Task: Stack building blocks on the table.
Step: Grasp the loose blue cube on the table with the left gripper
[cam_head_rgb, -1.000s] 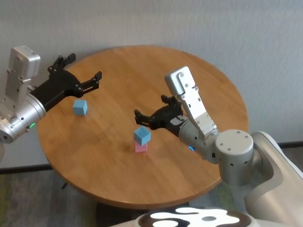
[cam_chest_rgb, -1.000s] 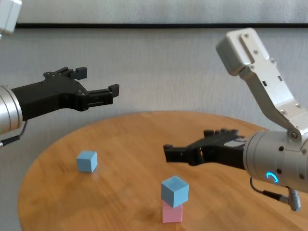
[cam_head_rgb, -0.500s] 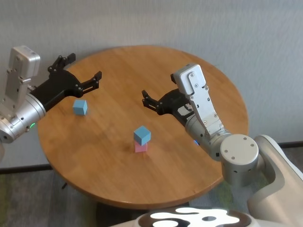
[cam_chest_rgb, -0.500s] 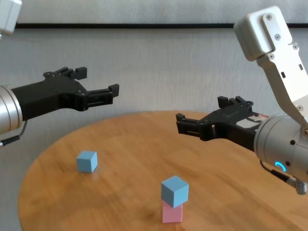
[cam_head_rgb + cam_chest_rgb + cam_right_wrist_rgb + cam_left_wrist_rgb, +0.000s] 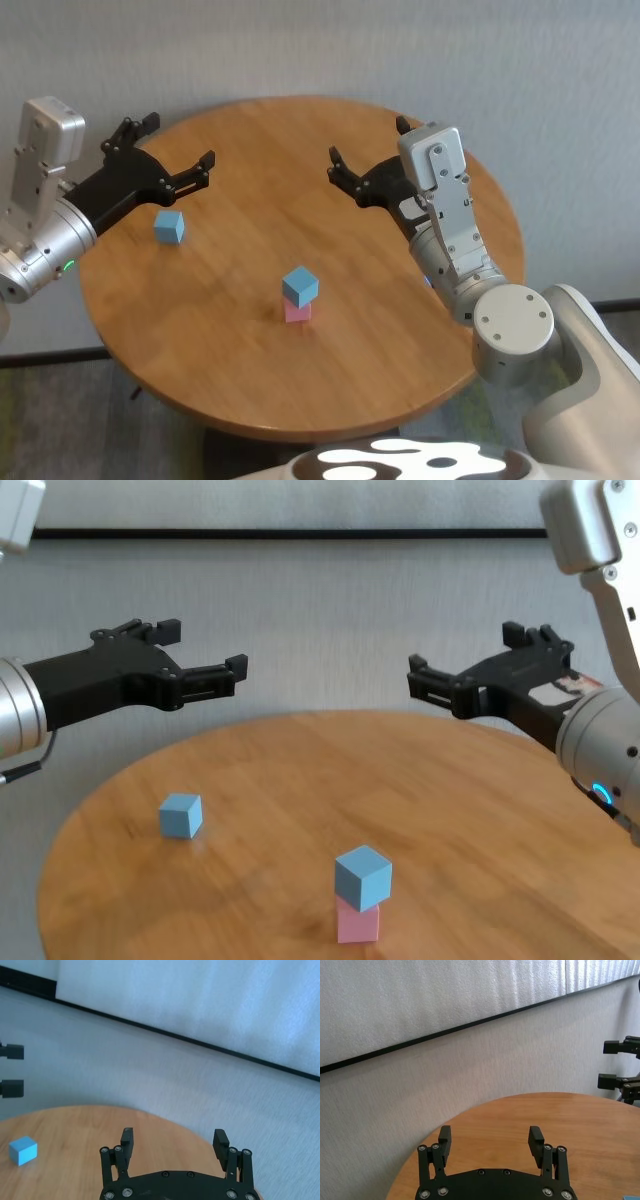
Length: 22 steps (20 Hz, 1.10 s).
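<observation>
A light blue block (image 5: 300, 285) (image 5: 362, 877) sits turned a little on top of the pink block (image 5: 297, 312) (image 5: 358, 923) near the middle of the round wooden table (image 5: 350, 380). The other light blue block (image 5: 169, 226) (image 5: 181, 815) (image 5: 23, 1150) lies alone at the table's left. My left gripper (image 5: 178, 157) (image 5: 205, 652) (image 5: 490, 1140) is open and empty, held in the air above the table's far left, beyond the lone block. My right gripper (image 5: 365, 158) (image 5: 470, 660) (image 5: 174, 1142) is open and empty, raised over the table's far right, well clear of the stack.
A pale wall with a dark horizontal strip (image 5: 300, 532) stands close behind the table. The table's front edge (image 5: 300, 430) curves near my body.
My right gripper, open, has pulled up and away to the far right from beside the stack. The blue block stays on the pink one. The left arm has not moved.
</observation>
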### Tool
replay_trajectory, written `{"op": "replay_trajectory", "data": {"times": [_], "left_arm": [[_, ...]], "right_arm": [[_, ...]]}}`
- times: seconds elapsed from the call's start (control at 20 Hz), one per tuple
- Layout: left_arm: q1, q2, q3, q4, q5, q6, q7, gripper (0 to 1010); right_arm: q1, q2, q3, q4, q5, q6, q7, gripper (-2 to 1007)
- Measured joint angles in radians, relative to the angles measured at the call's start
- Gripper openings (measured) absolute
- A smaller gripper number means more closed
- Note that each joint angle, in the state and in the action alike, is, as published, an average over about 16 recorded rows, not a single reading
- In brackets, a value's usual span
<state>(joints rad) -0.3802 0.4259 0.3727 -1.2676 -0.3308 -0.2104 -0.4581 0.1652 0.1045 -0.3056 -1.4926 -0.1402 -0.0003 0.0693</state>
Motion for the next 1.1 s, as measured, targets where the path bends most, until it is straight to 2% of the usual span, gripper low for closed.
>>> {"op": "replay_trajectory", "data": {"times": [0.2, 0.45, 0.7, 1.1], "left_arm": [[0.0, 0.0, 0.0, 0.0, 0.0, 0.0, 0.0, 1000], [0.0, 0.0, 0.0, 0.0, 0.0, 0.0, 0.0, 1000], [0.0, 0.0, 0.0, 0.0, 0.0, 0.0, 0.0, 1000], [0.0, 0.0, 0.0, 0.0, 0.0, 0.0, 0.0, 1000]], "right_arm": [[0.0, -0.011, 0.013, 0.012, -0.014, -0.064, -0.019, 1005], [0.002, -0.024, 0.026, 0.026, -0.02, -0.117, -0.02, 1005], [0.009, -0.03, 0.038, 0.041, -0.016, -0.145, -0.006, 1005], [0.025, -0.034, 0.056, 0.07, -0.009, -0.164, 0.009, 1005]]}}
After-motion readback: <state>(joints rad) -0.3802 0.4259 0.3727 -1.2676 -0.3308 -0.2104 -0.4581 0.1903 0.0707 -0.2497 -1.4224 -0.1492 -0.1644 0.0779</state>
